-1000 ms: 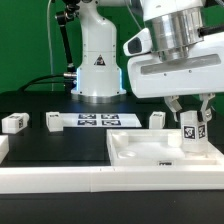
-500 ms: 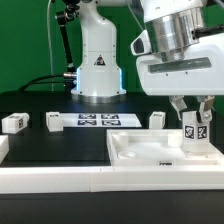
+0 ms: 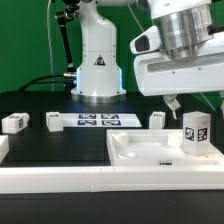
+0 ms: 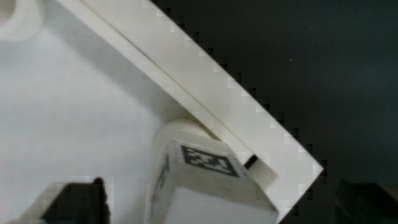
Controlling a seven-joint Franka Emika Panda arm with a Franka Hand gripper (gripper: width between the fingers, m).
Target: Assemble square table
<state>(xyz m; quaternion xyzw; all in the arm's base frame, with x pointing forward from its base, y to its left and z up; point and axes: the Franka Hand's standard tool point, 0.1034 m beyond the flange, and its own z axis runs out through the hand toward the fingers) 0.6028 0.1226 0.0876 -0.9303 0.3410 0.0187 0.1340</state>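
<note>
At the exterior view's right: gripper (image 3: 195, 102) spread wide, holding nothing, just above a boxy white plastic leg (image 3: 196, 133) upright at a corner of the smooth, rimmed tabletop (image 3: 140, 150). Seemingly first leg placed; next, turning back and gripping the same leg again to screw it in further. From the wrist: tagged leg (image 4: 214, 165) beside raised rim (image 4: 178, 75).

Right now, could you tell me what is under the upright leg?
The leg stands on the white tabletop, near a corner. Its base covers whatever joins them.
</note>
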